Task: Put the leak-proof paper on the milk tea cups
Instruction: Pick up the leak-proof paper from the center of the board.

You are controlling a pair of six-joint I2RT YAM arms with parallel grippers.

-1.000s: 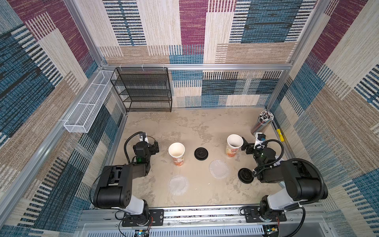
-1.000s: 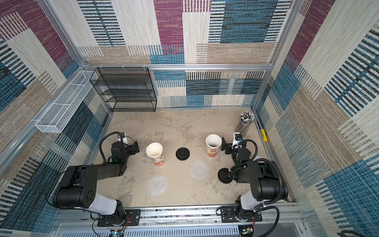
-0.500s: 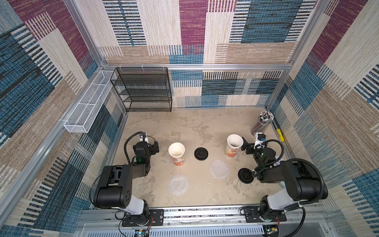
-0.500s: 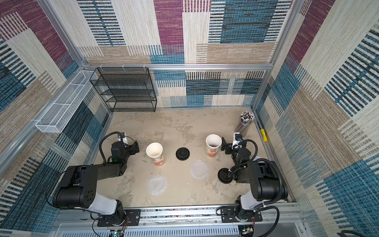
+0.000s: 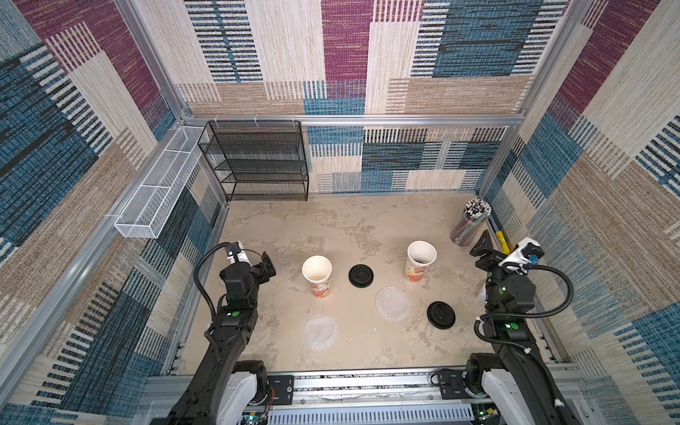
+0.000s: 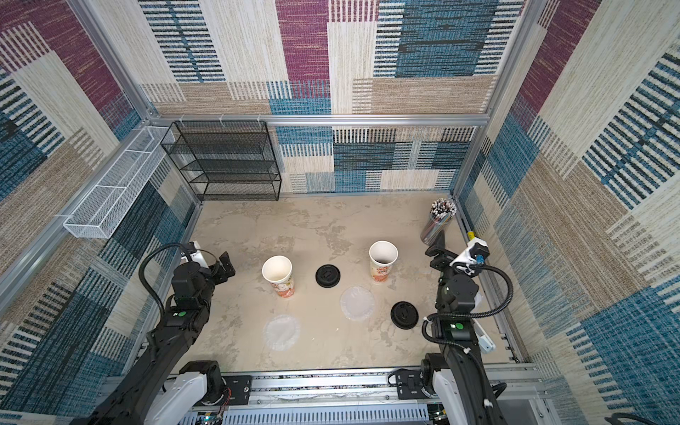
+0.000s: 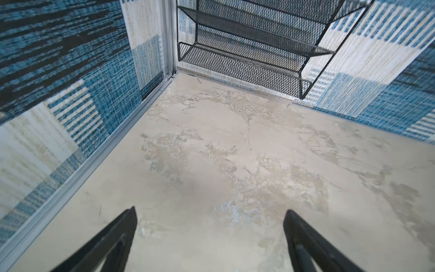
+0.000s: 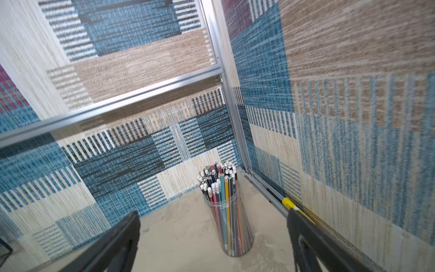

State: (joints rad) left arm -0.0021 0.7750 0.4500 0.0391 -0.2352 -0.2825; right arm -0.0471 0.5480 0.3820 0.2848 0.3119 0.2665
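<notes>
left claw (image 5: 268, 266) and right claw (image 5: 482, 247) gape empty, the 2 leak-proof paper discs (image 5: 319, 331) (image 5: 392, 303) lying between them.

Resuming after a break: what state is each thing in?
Left white paper cup with orange-red print: upright, uncovered.
Right white paper cup: upright, uncovered.
Left translucent whitish film disc: flat on beige table.
Right translucent film disc: flat on table.
Middle black round plastic lid: flat on table.
Right black plastic lid: flat on table.
Clear tumbler of coloured sticks: upright.
Left tool: open, empty.
Right tool: open, empty.
</notes>
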